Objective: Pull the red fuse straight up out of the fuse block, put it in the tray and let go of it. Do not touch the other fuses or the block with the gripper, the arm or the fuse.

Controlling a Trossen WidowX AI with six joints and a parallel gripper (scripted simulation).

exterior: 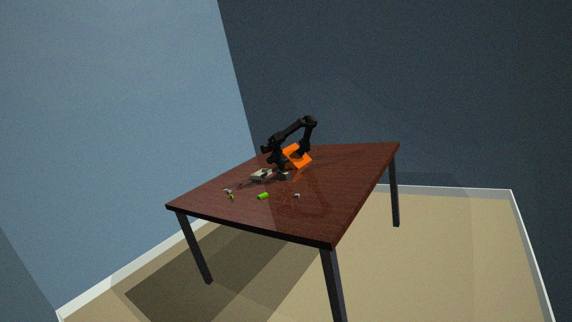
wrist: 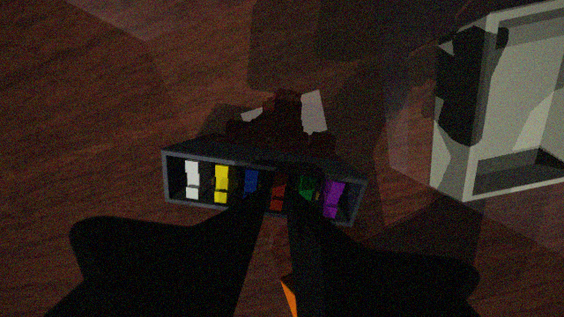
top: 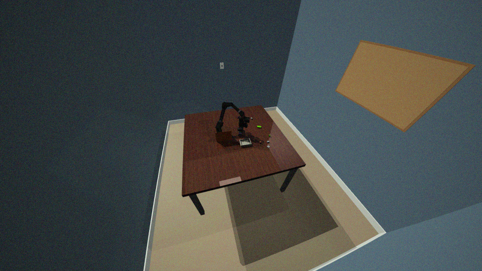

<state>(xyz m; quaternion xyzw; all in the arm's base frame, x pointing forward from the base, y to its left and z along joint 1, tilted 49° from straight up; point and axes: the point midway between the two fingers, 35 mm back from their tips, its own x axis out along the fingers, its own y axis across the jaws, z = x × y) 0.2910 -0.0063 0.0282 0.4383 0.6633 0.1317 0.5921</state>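
Observation:
The fuse block (wrist: 165, 178) (exterior: 285, 177) stands on the table under my gripper (wrist: 278, 194) (exterior: 282, 169). The red fuse (wrist: 277, 203) shows in its slot between my two fingertips. The fingers are narrowly open, one on each side of it, with small gaps; contact is not visible. The blue fuse (wrist: 251, 180) is partly covered by the left finger, and the green fuse (wrist: 307, 186) by the right finger. How deep the tips reach is hard to tell in the dark. The pale tray (wrist: 468, 176) (top: 245, 146) (exterior: 255, 177) stands right of the block in the wrist view.
White (wrist: 192, 172), yellow (wrist: 221, 175) and purple (wrist: 333, 195) fuses also sit in the block. An orange box (exterior: 304, 161) stands near the arm's base. A green cylinder (top: 259, 127) (exterior: 262, 195), a grey piece (exterior: 296, 195) and several other small pieces lie on the table.

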